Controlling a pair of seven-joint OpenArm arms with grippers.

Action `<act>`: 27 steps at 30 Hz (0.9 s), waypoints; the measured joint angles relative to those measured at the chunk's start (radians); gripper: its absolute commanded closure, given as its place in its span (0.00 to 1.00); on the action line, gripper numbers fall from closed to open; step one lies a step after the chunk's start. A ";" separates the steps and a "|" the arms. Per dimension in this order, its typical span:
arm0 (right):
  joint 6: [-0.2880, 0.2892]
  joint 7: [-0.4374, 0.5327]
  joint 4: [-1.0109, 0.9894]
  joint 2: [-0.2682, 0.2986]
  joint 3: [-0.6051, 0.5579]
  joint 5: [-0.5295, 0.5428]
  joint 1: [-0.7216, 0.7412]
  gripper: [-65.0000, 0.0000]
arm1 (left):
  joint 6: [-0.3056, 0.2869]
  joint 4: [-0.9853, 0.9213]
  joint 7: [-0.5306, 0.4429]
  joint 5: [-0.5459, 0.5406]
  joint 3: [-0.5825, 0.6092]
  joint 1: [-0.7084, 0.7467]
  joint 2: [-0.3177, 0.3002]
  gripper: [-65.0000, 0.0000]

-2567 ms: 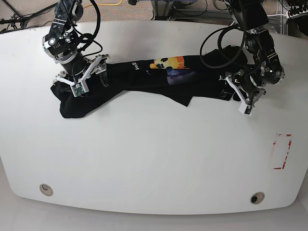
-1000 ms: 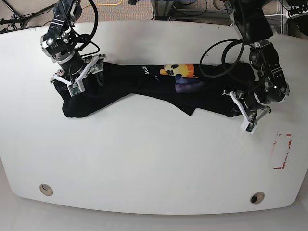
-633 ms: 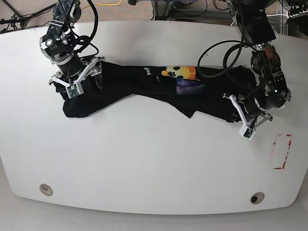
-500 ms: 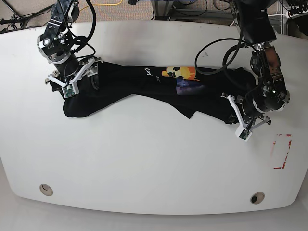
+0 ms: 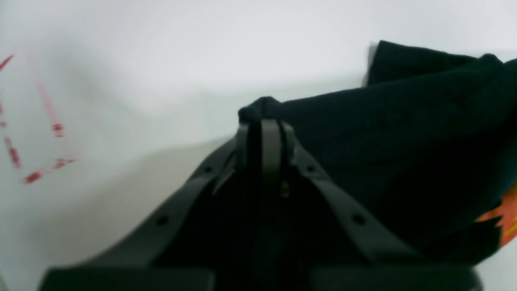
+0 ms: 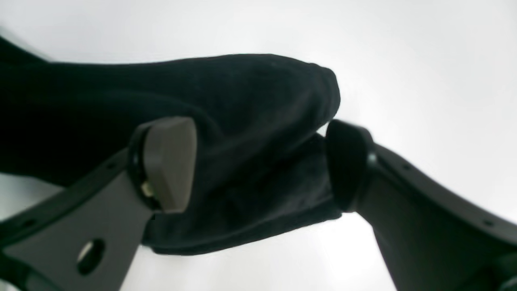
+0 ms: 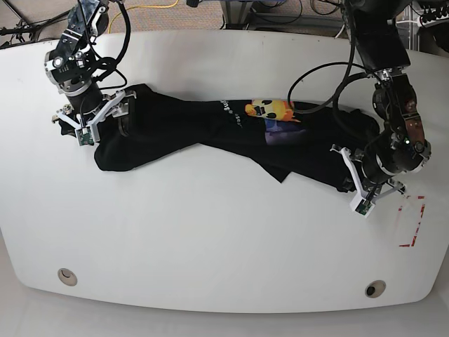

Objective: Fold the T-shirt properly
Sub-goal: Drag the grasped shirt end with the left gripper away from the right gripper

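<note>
The black T-shirt [image 7: 203, 126] lies stretched in a long band across the far half of the white table, its yellow-orange face print [image 7: 270, 110] facing up. On the base view's right, my left gripper [image 7: 349, 181] is shut on the shirt's right end. The left wrist view shows its fingertips [image 5: 270, 133] pressed together on a fold of the black cloth [image 5: 404, 129]. On the base view's left, my right gripper [image 7: 105, 121] is open above the other end. The cloth [image 6: 250, 121] lies below the wide gap of this gripper [image 6: 258, 153], with nothing between its pads [image 6: 169, 161].
A red dashed rectangle [image 7: 412, 221] is marked on the table near its right edge, close beside the left gripper, and shows as red marks [image 5: 36, 133] in the left wrist view. Two round holes [image 7: 67, 275] [image 7: 375, 289] sit near the front edge. Cables hang behind both arms.
The left gripper has moved down and to the right in the base view, dragging the shirt with it. The right gripper has shifted up and left. The shirt is drawn out longer.
</note>
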 measured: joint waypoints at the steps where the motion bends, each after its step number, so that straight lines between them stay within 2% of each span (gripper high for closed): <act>1: 0.000 0.001 0.002 -0.001 -0.002 0.001 -0.002 0.27 | 0.000 0.005 0.000 0.000 0.000 -0.006 0.001 0.99; 14: 0.003 0.000 0.013 -0.004 -0.011 0.011 -0.012 0.28 | 0.000 0.056 0.030 -0.008 -0.010 -0.078 0.006 0.99; 27: 0.003 -0.002 0.016 -0.004 -0.014 0.014 -0.013 0.28 | 0.000 0.125 0.057 -0.111 -0.006 -0.080 0.005 1.00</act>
